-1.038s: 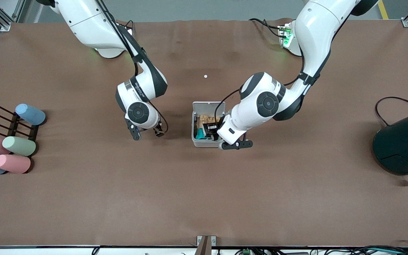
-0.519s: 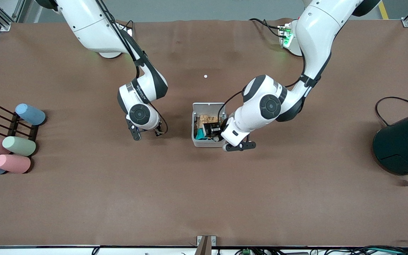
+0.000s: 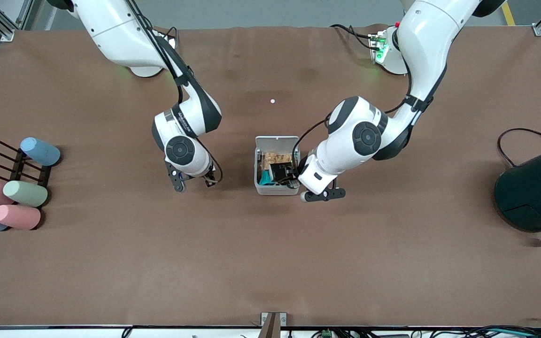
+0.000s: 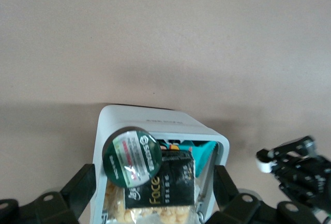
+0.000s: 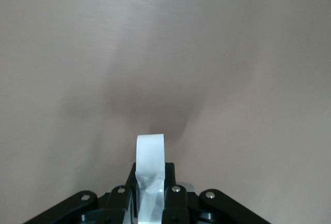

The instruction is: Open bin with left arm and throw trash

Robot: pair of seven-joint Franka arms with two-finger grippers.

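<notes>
Bin open on the counter, my left fingers spread beside it, my right fingers pinching a white scrap.

Front view: the bin (image 3: 276, 165) sits mid-counter (image 3: 270, 263), lid up, stuffed with crumpled wrappers (image 3: 280, 170); my left gripper (image 3: 323, 194) hangs just off its edge toward the left arm's end, brown matte cloth bare around it. My right gripper (image 3: 194, 182) hovers toward the right arm's end. Left wrist view: rounded white bin rim (image 4: 155, 118), glossy round green lid (image 4: 132, 155) and black packet (image 4: 165, 178) inside, fingers (image 4: 80, 185) wide. Right wrist view: fingers (image 5: 173, 198) closed on a smooth white curled strip (image 5: 150, 175).
</notes>
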